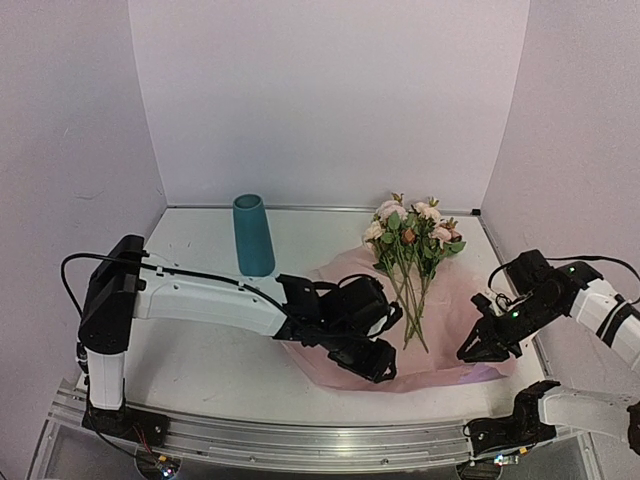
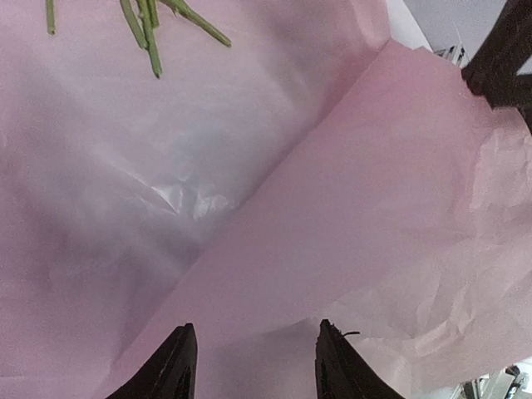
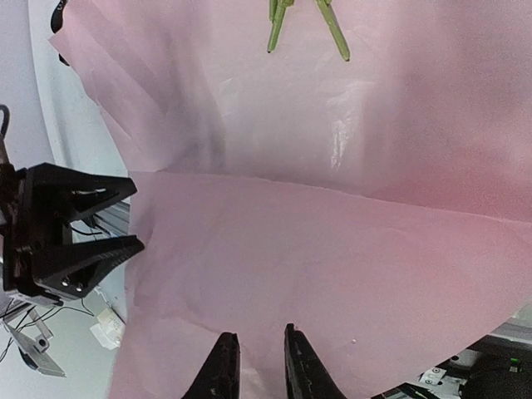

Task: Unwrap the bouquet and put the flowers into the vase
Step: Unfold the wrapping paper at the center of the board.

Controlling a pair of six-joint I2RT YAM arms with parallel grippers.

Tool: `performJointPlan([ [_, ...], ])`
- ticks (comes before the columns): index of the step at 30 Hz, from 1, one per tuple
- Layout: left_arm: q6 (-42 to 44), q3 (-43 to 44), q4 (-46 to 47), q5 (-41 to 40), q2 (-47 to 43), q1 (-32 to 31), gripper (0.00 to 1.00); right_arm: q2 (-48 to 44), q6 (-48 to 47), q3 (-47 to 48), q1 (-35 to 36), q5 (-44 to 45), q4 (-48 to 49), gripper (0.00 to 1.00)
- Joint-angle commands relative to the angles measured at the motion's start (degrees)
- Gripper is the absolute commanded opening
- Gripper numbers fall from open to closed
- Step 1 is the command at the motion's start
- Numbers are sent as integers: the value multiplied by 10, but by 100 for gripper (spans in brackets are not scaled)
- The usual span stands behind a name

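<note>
The bouquet lies unwrapped. Its flowers (image 1: 410,235), pink, cream and rust roses on thin green stems (image 1: 412,305), rest on the flattened pink paper (image 1: 455,310). The teal vase (image 1: 254,235) stands upright to the back left, apart from the paper. My left gripper (image 1: 392,345) hovers low over the paper's near-left part, open, and only paper (image 2: 332,208) shows between its fingers (image 2: 176,370). My right gripper (image 1: 470,352) is at the paper's right edge. A narrow gap shows between its fingers (image 3: 223,370) above a folded flap of paper (image 3: 332,266). Stem ends (image 2: 150,33) (image 3: 278,25) lie beyond both grippers.
White walls close in the table (image 1: 200,300) at the back and on both sides. A metal rail (image 1: 300,440) runs along the near edge with the arm bases on it. The left gripper (image 3: 75,233) shows at the left of the right wrist view.
</note>
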Motion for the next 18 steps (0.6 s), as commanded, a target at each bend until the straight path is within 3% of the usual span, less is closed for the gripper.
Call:
performJointPlan([
  [1,-28,-18,-1,-9,-16,-26,50,-3,-11,17,3,11,-40,22],
  [18,-44,-46,-20,-25,-1,-55,48,29,35,-48,45,62,47,20],
])
